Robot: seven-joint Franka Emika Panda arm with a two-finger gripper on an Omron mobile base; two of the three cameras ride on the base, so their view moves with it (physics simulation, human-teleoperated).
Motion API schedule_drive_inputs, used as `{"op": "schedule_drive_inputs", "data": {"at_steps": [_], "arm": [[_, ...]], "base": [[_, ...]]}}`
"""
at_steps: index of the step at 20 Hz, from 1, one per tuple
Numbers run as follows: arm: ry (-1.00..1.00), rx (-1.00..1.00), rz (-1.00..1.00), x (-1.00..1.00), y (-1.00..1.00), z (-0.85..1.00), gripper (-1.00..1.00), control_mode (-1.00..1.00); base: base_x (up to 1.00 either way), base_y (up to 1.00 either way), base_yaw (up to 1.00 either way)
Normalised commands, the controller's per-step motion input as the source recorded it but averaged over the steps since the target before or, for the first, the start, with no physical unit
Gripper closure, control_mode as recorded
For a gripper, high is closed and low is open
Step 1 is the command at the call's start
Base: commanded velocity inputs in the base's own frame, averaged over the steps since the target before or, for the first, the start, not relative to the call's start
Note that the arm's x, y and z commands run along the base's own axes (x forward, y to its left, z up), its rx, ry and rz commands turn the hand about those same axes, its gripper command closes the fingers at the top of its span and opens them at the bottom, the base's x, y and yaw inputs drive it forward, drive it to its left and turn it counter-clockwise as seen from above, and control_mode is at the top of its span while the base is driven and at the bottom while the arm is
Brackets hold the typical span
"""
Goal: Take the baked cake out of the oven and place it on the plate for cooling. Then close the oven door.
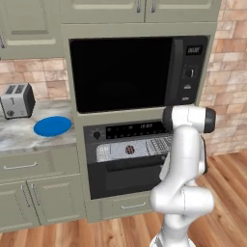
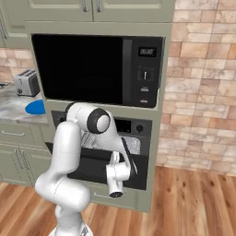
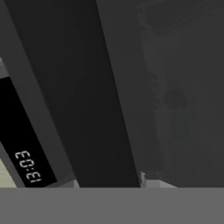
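Observation:
The black oven [image 1: 128, 130] sits under the microwave, with its oven door [image 1: 120, 179] tipped partly open. Through the gap at the top, the small dark brown baked cake [image 1: 129, 149] rests on the pale rack. My gripper [image 2: 119, 162] is at the door's upper edge, shut on the long black bar handle [image 1: 137, 164]. In the hand view that handle [image 3: 87, 96] runs close across the picture, with the door glass [image 3: 183, 87] beside it. The bright blue plate [image 1: 52, 126] lies on the counter left of the oven, bare, and far from the gripper.
A large black microwave [image 1: 137, 72] sits above the oven. A silver toaster [image 1: 17, 100] stands on the marble counter [image 1: 19, 137] behind the plate. Cabinet drawers and doors run below the counter. A brick wall [image 2: 203, 92] and wooden floor lie to the right.

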Motion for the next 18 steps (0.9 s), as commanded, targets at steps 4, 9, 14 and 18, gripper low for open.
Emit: {"op": "schedule_drive_inputs", "data": {"at_steps": [4, 9, 14, 18], "arm": [[0.01, 0.00, 0.00, -0.44, 0.00, 0.00, 1.00, -1.00], [0.03, 0.00, 0.00, -0.33, 0.00, 0.00, 1.00, -1.00], [0.05, 0.00, 0.00, -0.22, 0.00, 0.00, 1.00, -1.00], [0.08, 0.00, 0.00, -0.06, 0.00, 0.00, 1.00, -1.00]], "base": [[0.00, 0.00, 0.00], [0.00, 0.00, 0.00], [0.00, 0.00, 0.00], [0.00, 0.00, 0.00]]}}
